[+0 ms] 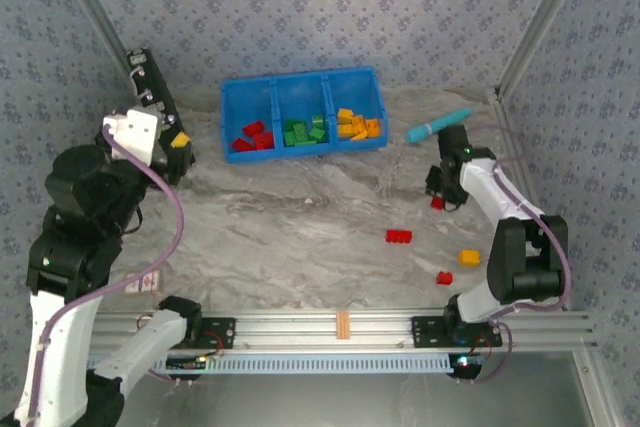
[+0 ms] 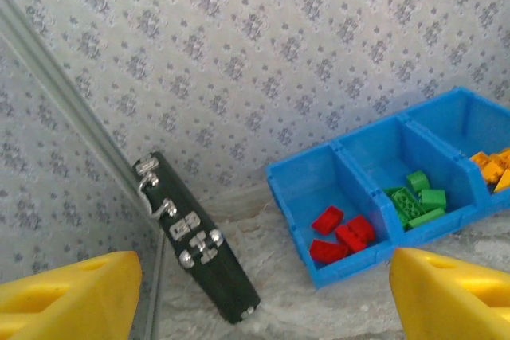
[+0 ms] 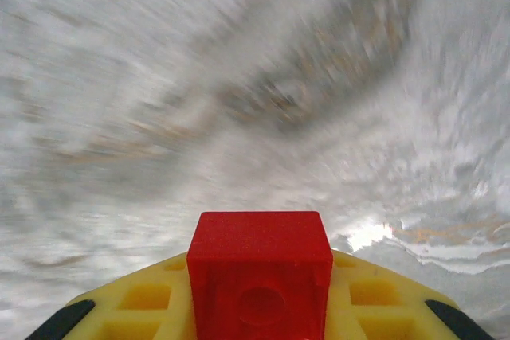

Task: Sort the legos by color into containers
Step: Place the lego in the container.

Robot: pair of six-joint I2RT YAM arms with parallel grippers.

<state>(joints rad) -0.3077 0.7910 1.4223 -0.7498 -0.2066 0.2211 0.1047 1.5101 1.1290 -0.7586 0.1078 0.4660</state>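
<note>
Marble-patterned table: we see it carrying the bin, the loose bricks and both arms, whose bases sit at its near edge.
Blue bin: stands at the far edge, about midway along it, with three compartments side by side.
Left compartment: red legos lie heaped toward its near wall.
Middle compartment: green legos lie toward its near wall.
Right compartment: orange-yellow legos lie toward its near wall.
Black panel: leans on the wall at the far left corner, its silver parts facing out.
Left gripper: hangs raised near the left edge, over the black panel's near end. In the left wrist view its yellow fingers stand wide apart with nothing between them.
Right gripper: sits low near the right edge, clamped on a brick.
Teal stick: lies near the far right corner, just beyond the right gripper.
Gripped red brick: we see it pinched between the yellow pads, studs hidden. The table behind it is blurred.
Loose red brick: on the table's right half, well apart from the bin.
Orange-yellow brick: nearer the right edge, beside the right arm.
Small red brick: closest to the near edge, just beside the orange-yellow brick.
</note>
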